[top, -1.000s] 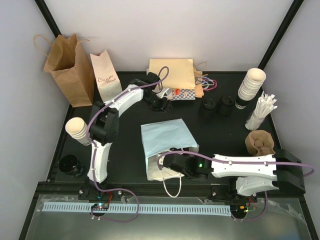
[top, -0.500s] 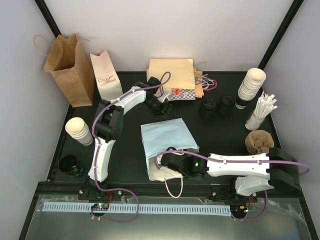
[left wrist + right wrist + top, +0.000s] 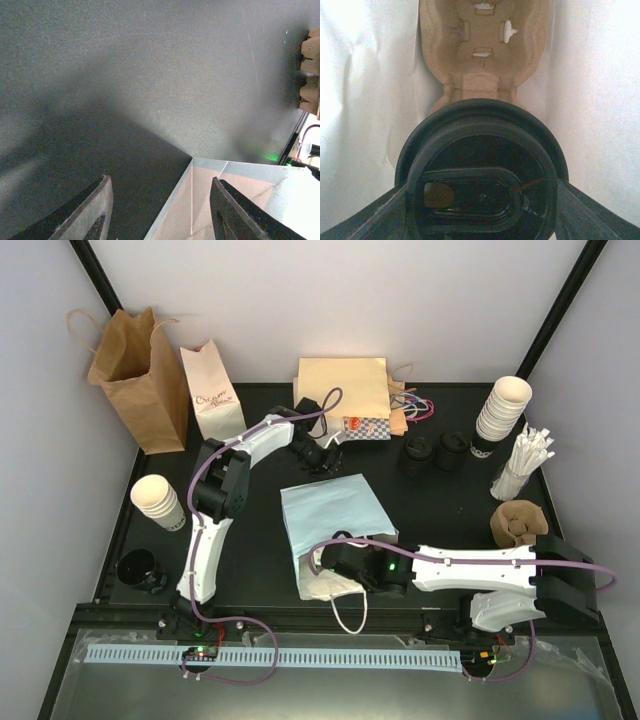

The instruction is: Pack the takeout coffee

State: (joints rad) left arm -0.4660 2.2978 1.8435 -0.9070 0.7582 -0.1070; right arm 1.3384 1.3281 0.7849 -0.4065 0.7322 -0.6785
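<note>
One takeout coffee [image 3: 481,150] sits clenched in my right pincer [image 3: 482,215], aimed at the pulp carrier [image 3: 482,45] at twelve o'clock inside the white bag [image 3: 360,75].

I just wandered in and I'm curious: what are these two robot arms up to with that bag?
They are packing a coffee. The right gripper is inside the pale bag, which lies on its side, and it holds the takeout coffee just in front of a cardboard cup carrier in the bag. The left gripper hovers open and empty above the bag's far corner.
</note>
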